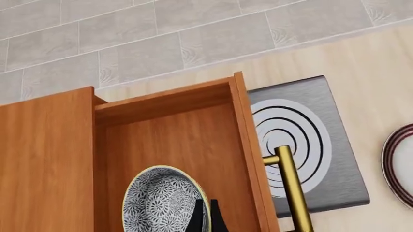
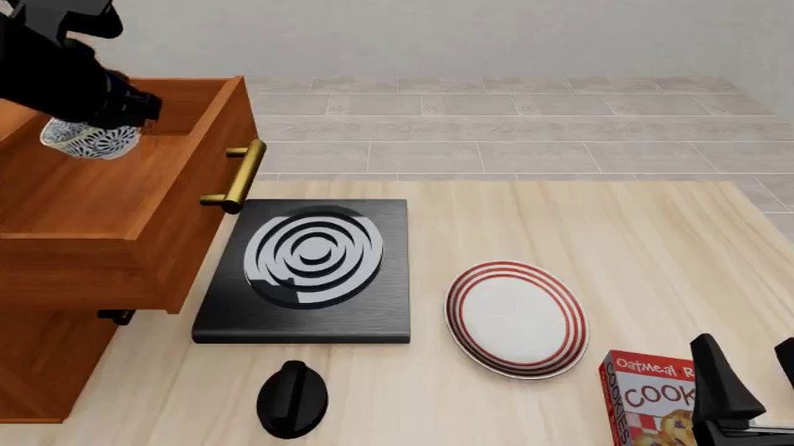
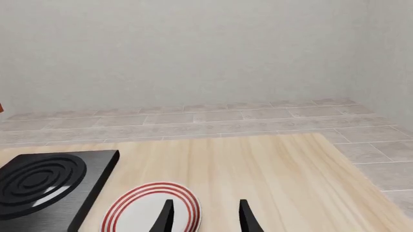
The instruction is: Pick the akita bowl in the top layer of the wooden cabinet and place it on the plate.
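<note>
The left gripper (image 1: 205, 215) closes on the rim of the akita bowl (image 2: 89, 139), its two dark fingertips pinching the bowl's edge in the left wrist view, where the speckled blue-and-white inside of the bowl faces the camera. In the front view the bowl hangs under the black left arm, above the floor of the top layer (image 2: 125, 200), which stands pulled out from the wooden cabinet (image 2: 44, 362) with its brass bar handle (image 2: 238, 175) pointing toward the table's middle.

Just beside the open drawer's front, a black square stove (image 2: 310, 269) with white rings lies flat on the pale wooden table (image 2: 645, 242), partly under the drawer's overhang. A black knob-like object (image 2: 293, 398) sits near the stove's near edge. The plate (image 2: 516, 319), white with red rings, rests on the table to the right of the stove, apart from it and well apart from the bowl.

At the near right corner, the right gripper (image 3: 205, 217) hovers low with its fingers spread and nothing between them; the right wrist view looks past them to the plate and the stove's corner. A red cookie box (image 2: 648, 400) stands just beside that gripper in the front view. Grey tiled floor and a plain wall lie beyond the table.
</note>
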You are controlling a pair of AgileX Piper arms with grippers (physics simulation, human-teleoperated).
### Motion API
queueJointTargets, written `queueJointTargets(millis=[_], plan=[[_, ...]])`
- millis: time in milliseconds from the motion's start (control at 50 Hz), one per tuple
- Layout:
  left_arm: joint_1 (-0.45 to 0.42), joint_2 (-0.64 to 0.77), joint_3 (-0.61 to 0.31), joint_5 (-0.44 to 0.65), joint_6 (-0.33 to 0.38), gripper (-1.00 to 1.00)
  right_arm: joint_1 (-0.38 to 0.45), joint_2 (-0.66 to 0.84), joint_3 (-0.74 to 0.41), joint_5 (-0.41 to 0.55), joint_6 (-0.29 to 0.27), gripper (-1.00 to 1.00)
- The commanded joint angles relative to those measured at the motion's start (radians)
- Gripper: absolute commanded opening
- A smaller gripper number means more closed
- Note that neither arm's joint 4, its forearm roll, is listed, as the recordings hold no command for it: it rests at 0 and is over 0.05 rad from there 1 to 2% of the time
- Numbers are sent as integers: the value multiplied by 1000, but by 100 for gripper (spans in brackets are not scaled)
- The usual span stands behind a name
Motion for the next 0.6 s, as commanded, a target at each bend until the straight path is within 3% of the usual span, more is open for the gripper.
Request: queueJointTargets(millis=[20,600], plan=[[-20,-6,-65,24,18,-100,1,0,-1,1,-5,100],[-44,58,-300,95,63,-100,2,0,-1,1,-7,100]])
